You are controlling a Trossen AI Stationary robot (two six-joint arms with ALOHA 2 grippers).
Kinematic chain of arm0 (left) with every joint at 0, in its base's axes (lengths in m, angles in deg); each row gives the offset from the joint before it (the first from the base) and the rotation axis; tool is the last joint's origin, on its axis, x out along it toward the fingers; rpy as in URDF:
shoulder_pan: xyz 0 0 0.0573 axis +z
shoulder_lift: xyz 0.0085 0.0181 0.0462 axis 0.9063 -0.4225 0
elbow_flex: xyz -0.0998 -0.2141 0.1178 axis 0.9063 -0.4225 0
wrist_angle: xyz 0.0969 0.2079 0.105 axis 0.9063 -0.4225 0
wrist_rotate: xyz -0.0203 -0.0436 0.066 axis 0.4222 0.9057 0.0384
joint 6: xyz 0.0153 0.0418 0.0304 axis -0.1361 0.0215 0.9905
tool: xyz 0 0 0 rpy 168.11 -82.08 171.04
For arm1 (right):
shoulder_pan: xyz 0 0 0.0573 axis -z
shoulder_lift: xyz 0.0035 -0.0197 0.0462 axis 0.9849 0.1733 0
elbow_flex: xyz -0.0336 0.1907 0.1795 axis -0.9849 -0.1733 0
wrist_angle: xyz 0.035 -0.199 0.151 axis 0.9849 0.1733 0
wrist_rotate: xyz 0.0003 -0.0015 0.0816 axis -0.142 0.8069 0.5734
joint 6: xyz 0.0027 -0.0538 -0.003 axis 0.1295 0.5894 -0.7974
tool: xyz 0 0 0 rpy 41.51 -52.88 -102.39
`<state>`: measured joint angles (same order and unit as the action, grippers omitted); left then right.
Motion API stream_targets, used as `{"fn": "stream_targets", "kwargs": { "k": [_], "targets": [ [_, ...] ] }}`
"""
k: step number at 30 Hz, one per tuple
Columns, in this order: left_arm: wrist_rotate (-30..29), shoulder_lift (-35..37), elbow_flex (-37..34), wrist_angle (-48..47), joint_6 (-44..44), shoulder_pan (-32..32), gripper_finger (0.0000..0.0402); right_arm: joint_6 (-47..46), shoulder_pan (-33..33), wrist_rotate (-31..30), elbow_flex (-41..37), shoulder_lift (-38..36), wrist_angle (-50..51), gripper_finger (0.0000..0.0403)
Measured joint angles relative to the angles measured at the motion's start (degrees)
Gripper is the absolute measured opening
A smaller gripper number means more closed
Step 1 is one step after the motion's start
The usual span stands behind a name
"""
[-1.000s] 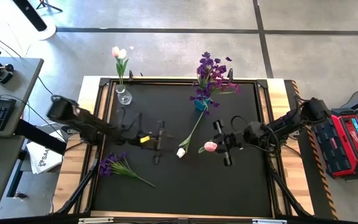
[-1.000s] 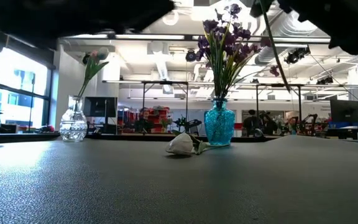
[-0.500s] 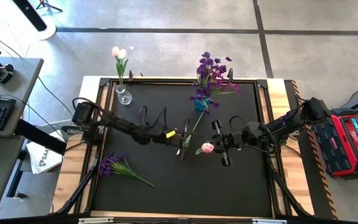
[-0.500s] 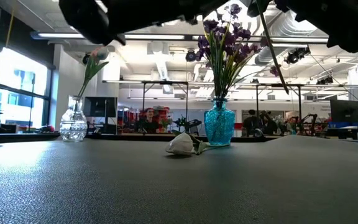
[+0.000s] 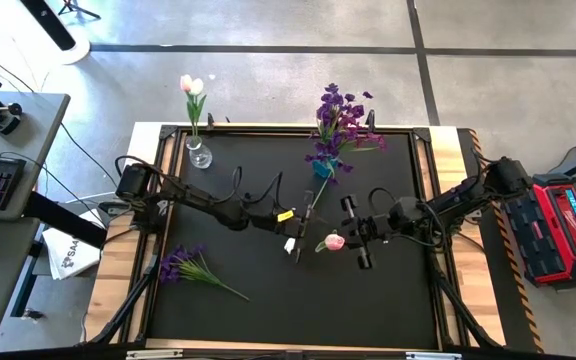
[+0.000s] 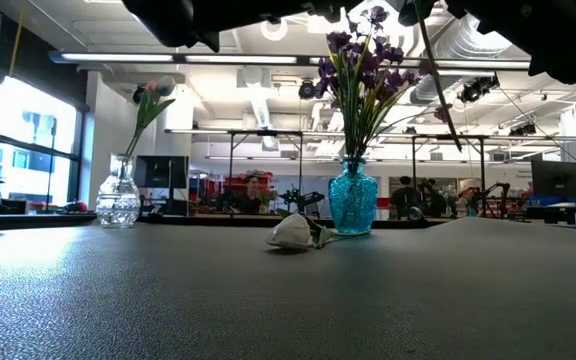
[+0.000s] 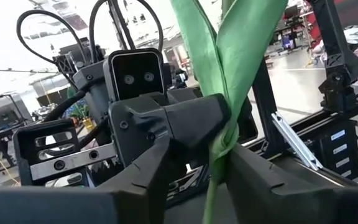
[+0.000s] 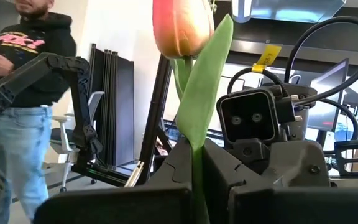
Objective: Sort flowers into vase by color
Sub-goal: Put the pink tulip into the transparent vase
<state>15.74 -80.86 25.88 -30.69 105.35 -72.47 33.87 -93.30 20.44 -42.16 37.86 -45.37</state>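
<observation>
The right end effector [image 5: 353, 233] hovers near the middle of the dark worktop [image 5: 268, 300], its fingers pressed together on the green stem of a pink tulip [image 5: 335, 240], whose bud shows upright in the right wrist view [image 8: 183, 28]. The left end effector [image 5: 303, 222] reaches in just beside it, over a white tulip [image 5: 290, 244] lying on the worktop; its fingers close around that pink tulip's green leaves [image 7: 229, 74]. A bunch of purple flowers [image 5: 190, 265] lies near the worktop's front left corner. A clear glass vase [image 5: 199, 153] holds pink and white tulips; a blue glass vase [image 6: 352, 198] holds purple blooms.
</observation>
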Motion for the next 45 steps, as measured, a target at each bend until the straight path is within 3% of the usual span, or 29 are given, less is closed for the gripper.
{"fn": "stream_targets", "kwargs": {
  "k": [11,18,23,27,31,36,41,45],
  "targets": [
    [0.8,0.2,0.0,-3.5,2.5,0.0,0.0032,-3.1,0.0,1.3,0.0,0.0,1.5,0.0005],
    [0.4,0.0,-0.7,-9.0,1.7,-0.3,0.0004,-5.6,0.2,-0.3,0.1,-0.1,1.8,0.0086],
    [-4.2,0.5,-1.8,-14.4,-1.2,-0.4,0.0003,-5.5,-1.2,-0.8,0.1,-3.5,3.6,0.0153],
    [-11.7,1.8,-2.3,-24.5,-3.0,-0.9,0.0003,-5.5,-2.5,-0.7,0.1,-9.2,9.1,0.0184],
    [-20.7,5.4,-2.1,-30.2,-3.1,-1.8,0.0003,-5.8,-3.7,-1.5,0.1,-14.7,16.5,0.0192],
    [-27.0,10.1,-2.3,-40.0,-4.3,-2.2,0.0003,-4.8,-6.0,-4.5,0.1,-19.3,22.2,0.0193],
    [-30.5,16.3,-2.4,-50.2,-7.6,-2.3,0.0003,-2.8,-8.9,-8.2,0.1,-20.5,24.9,0.0193],
    [-31.9,22.8,-3.2,-52.0,-8.0,-2.6,0.0003,-2.5,-10.5,-10.7,0.1,-20.4,26.7,0.0193]
  ]
}}
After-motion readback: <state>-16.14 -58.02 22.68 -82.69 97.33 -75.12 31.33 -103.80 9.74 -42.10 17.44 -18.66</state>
